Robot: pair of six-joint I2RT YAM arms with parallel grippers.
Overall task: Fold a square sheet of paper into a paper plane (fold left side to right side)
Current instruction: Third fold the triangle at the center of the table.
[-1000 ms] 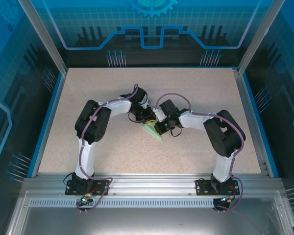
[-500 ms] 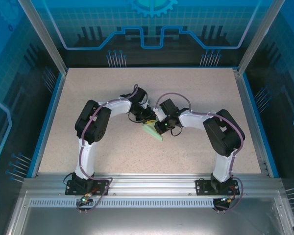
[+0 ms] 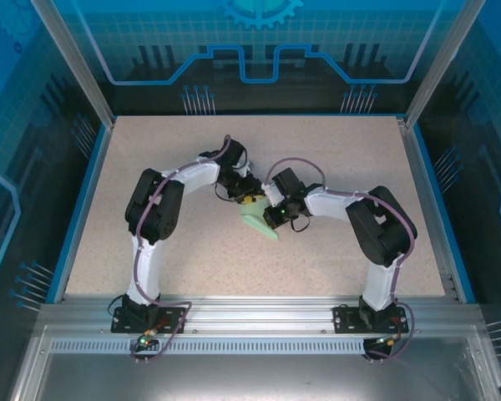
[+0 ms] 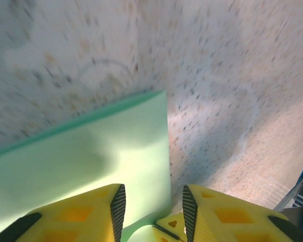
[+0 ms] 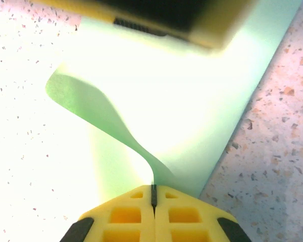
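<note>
Near the middle of the speckled tabletop (image 3: 359, 159), the mint-green paper sheet (image 3: 261, 226) lies partly folded, a narrow wedge between the two arms. The right end effector (image 5: 153, 194) has its yellow fingers pressed together on a curled flap of the paper, holding that edge up off the flat part. The left end effector (image 4: 152, 201) sits low over the sheet with its fingers apart, one above the paper, the other above bare tabletop.

Speckled beige tabletop (image 3: 192, 251), blue border (image 3: 83, 200) along edges; aluminium rail (image 3: 259, 311) at near side; blue patterned enclosure panels (image 3: 259, 50) behind.
</note>
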